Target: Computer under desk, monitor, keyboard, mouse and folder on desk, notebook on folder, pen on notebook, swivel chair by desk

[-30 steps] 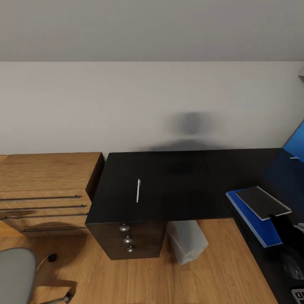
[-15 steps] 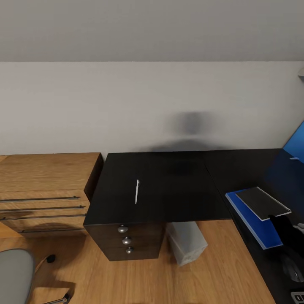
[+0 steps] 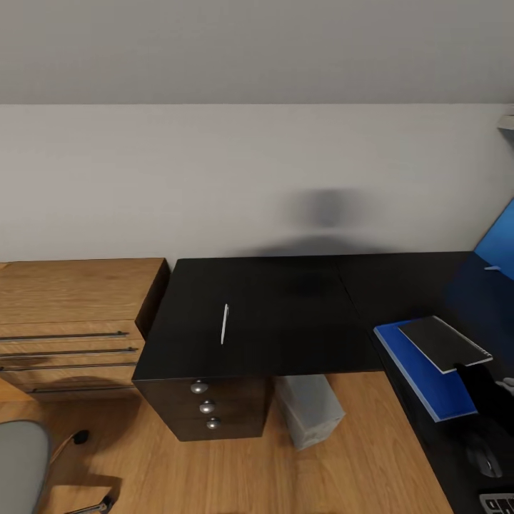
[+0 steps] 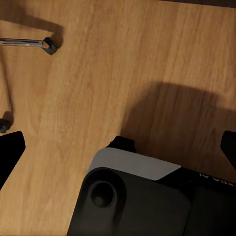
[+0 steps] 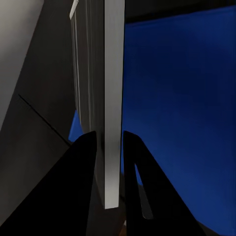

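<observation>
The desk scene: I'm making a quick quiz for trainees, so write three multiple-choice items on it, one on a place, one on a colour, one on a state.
1. Where does the pen lie?
A. on the black desk
B. on the floor
C. on the notebook

2. What colour is the folder under the notebook?
A. red
B. blue
C. green

3. What is the right hand doing?
A. hanging open
B. shut on the pen
C. shut on the notebook's edge

Answers:
1 A, the white pen rests on the dark top above the drawers.
2 B, blue shows around the notebook.
3 C, the right wrist view shows both fingers against the notebook's edge.
</observation>
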Tool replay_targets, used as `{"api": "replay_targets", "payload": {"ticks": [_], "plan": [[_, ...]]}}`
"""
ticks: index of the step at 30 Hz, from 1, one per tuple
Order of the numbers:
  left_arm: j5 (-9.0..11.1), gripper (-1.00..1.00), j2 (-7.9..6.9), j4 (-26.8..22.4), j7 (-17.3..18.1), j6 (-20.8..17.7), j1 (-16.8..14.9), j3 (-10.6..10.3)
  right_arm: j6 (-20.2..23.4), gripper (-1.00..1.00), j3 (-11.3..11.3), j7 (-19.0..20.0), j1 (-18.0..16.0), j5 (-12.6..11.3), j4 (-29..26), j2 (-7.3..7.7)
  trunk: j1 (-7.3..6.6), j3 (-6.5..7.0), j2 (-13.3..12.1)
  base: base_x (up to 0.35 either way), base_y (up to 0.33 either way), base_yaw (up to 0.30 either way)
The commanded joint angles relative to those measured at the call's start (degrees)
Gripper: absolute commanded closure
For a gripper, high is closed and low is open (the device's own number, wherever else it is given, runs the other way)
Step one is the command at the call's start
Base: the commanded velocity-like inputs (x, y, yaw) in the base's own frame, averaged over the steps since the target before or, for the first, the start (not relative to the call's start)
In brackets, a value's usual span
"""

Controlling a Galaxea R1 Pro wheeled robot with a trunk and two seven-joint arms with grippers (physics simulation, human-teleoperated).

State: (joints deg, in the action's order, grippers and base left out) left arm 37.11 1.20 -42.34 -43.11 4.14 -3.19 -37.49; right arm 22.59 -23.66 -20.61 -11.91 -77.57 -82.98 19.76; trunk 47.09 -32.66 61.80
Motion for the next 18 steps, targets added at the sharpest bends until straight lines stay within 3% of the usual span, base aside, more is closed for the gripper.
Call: {"api": "replay_targets", "payload": {"ticks": [1, 18], "plan": [[0.6, -1.0, -0.03, 0.0, -0.3, 0.4, -0.1, -0.3, 0.2, 1.0, -0.1, -0.4, 0.0, -0.5, -0.1, 0.0, 0.0, -0.05, 0.0, 0.0, -0.005, 0.0], [0.6, -1.0, -0.02, 0.0, -0.3, 0.4, -0.1, -0.3, 0.7, 1.0, 0.2, -0.3, 0.0, -0.6, -0.2, -0.06, 0.0, -0.05, 0.0, 0.0, -0.001, 0.0]]}}
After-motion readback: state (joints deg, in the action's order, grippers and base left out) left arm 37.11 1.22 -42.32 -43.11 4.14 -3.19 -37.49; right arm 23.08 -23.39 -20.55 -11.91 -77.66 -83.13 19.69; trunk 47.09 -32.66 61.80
